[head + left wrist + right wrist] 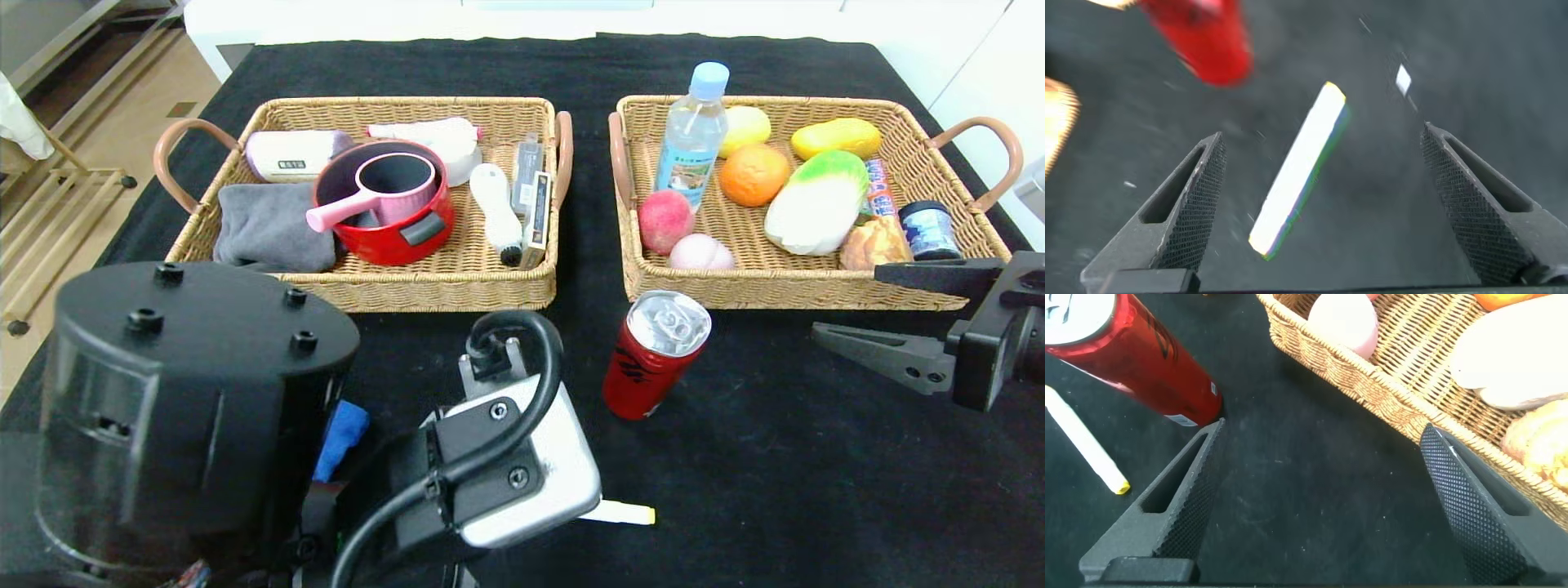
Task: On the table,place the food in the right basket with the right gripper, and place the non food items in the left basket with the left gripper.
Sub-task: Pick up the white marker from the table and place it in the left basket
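Note:
A white marker with a yellow tip (620,514) lies on the black cloth near the front edge. In the left wrist view the marker (1298,171) lies slantwise between my left gripper's (1321,135) open fingers, which hover just above it without touching. A red soda can (655,355) stands upright in front of the right basket (775,292). My right gripper (845,302) is open and empty, low over the cloth to the right of the can and just in front of that basket. In the right wrist view the can (1135,363) is beside one finger (1184,486).
The left basket (457,287) holds a grey cloth (273,224), a red pot (392,220) with a pink pan, a white brush and boxes. The right basket holds a water bottle (692,135), peaches, an orange (753,174), a cabbage (816,204), bread and a small tin.

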Motion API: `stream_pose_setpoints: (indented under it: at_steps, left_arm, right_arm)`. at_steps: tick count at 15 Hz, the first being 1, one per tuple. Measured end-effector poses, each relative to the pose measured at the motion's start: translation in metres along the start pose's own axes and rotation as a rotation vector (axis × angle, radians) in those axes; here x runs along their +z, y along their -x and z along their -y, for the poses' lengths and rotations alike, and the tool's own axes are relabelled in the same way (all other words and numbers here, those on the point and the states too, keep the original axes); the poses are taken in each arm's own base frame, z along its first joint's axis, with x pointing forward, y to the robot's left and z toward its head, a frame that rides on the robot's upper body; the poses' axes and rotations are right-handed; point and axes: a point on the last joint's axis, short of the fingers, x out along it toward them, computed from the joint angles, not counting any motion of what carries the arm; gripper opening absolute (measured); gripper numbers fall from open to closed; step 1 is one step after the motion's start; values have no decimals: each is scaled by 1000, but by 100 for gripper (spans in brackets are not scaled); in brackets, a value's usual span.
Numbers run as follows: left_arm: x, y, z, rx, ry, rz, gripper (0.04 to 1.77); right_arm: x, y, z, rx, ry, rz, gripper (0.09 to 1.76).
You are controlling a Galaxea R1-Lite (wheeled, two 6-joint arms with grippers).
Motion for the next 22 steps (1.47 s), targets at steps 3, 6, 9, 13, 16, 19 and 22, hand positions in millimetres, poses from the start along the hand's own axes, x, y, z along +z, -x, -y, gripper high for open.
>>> stream_pose_setpoints:
  at_steps: [3,6,9,13,16,19,22]
  left_arm:
    - [-6,6,2,-33,-68,-45,170]
    - [-14,7,5,-55,-127,-111,171]
    - [-20,2,6,-14,-171,-182,171]
    - [-29,-11,7,18,-211,-267,171]
    - [-32,-22,6,17,-208,-294,171]
    - [-32,-32,4,19,-205,-301,172]
    - [-34,-41,4,19,-201,-303,172]
  right_arm:
    - [0,0,0,-1,0,0,171]
    - [0,-1,1,-2,-1,-3,171]
    - [0,-2,1,-3,-1,-4,171]
    - [-1,-3,2,-5,-5,-10,171]
    - [-2,-3,3,-5,-6,-11,171]
    - [-1,-3,3,-6,-5,-10,171]
    - [-1,-3,4,-5,-6,-9,171]
